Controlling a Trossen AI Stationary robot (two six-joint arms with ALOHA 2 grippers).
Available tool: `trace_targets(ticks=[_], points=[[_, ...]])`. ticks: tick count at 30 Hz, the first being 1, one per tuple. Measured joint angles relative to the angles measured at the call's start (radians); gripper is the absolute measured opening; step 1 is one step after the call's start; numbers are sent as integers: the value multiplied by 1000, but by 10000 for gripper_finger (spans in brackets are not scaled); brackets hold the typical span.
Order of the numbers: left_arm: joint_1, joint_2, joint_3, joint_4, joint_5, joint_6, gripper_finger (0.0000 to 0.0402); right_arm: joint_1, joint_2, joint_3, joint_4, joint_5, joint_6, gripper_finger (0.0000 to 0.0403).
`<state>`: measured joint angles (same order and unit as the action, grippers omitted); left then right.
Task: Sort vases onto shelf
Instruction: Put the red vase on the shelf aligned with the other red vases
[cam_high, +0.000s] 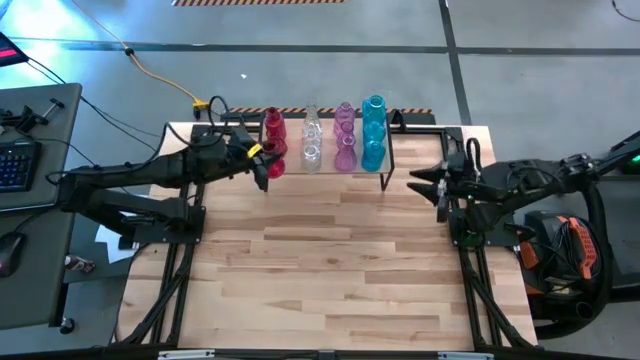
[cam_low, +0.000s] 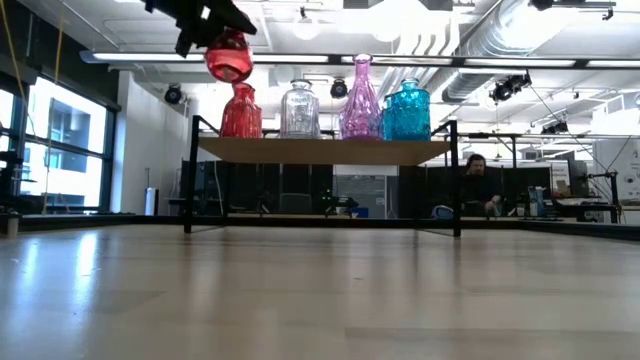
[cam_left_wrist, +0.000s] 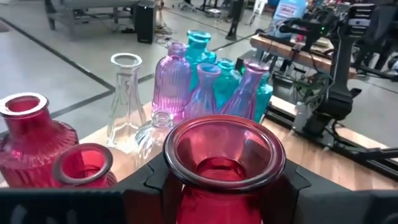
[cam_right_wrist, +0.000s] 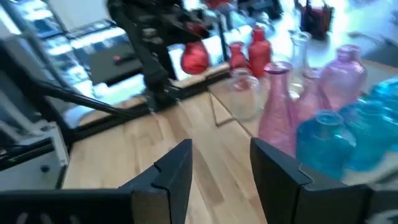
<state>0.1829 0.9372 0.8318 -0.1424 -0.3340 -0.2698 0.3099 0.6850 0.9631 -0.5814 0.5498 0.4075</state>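
Observation:
The shelf (cam_high: 400, 168) stands at the table's far middle and carries rows of vases: red (cam_low: 240, 112), clear (cam_low: 299, 110), pink-purple (cam_low: 361, 100) and teal (cam_low: 406, 110), all but one red vase resting on their bases. At the shelf's left end my left gripper (cam_high: 265, 165) is shut on a red vase (cam_low: 228, 57), which hangs higher than the standing ones. My right gripper (cam_high: 422, 183) is off the shelf's right end, near the table's right edge. It is open with nothing between its fingers (cam_right_wrist: 175, 168). My left gripper pinches the red vase by its neck (cam_left_wrist: 186, 186), just under the flared rim (cam_left_wrist: 224, 152), with one finger on each side. The fingers come about level from the table's left side. The vase is lifted clear, mouth up, above the left end of the shelf.
The wide plank table (cam_high: 320, 280) lies bare in front of the shelf. Both arms' black frames run along the left and right table edges. A desk with a keyboard (cam_high: 15, 160) stands off the left edge. A person sits in the room beyond the table (cam_low: 480, 180).

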Motion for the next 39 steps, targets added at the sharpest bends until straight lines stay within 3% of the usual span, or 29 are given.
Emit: trace_targets(ticks=[6,15,22,27,36,39], points=[[-23,43,0,7,-19,-8,144,0,-121,-184,188,-10,-99,142],[-50,80,-30,46,-65,-9,147,0,-240,-337,248,-11,-68,142],[-51,41,-210,258,-60,-45,147,0,-255,-406,253,-28,-22,142],[-46,31,-217,279,-60,15,148,0,-255,-486,322,-76,-4,142],[-17,29,-217,267,-59,18,149,0,-254,-679,627,-76,-10,142],[-5,29,-217,257,-40,18,149,0,-255,-706,655,-75,-11,142]])
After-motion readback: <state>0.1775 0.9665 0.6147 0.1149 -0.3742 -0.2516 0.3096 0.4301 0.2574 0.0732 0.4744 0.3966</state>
